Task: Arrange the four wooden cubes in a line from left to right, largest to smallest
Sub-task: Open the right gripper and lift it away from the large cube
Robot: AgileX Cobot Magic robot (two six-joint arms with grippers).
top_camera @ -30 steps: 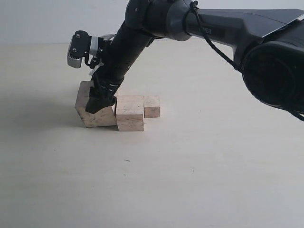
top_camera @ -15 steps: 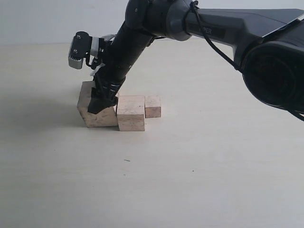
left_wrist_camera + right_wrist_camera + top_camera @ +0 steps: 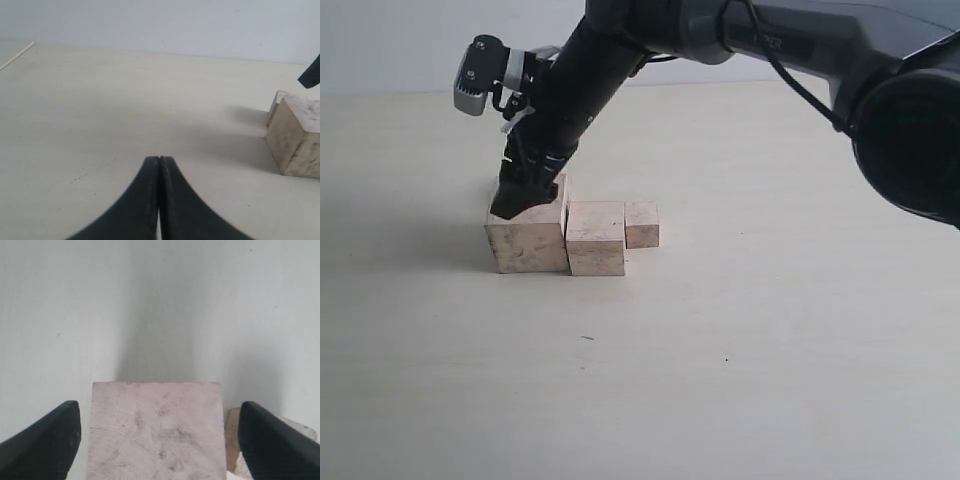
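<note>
Three of the wooden cubes stand in a touching row: the largest cube [image 3: 525, 243] on the left, a medium cube [image 3: 595, 238] beside it, and a smaller cube [image 3: 641, 223] on the right. No fourth cube shows in the exterior view. My right gripper [image 3: 528, 200] hovers just over the largest cube [image 3: 156, 432], open, with its fingers [image 3: 42, 440] standing clear of both sides. The left gripper [image 3: 159, 161] is shut on nothing, over the table, off to the left of the largest cube [image 3: 299, 144]. A sliver of another cube [image 3: 276, 102] peeks out behind it; which one I cannot tell.
The pale tabletop [image 3: 740, 360] stretches bare in front of and to the right of the row. The right arm [image 3: 800, 40] reaches in from the upper right across the back of the scene. A table edge line [image 3: 17, 54] shows far off in the left wrist view.
The largest cube was tilted in the right gripper's grasp; now it sits flat against the medium cube. The right gripper has let go and risen slightly above it.
</note>
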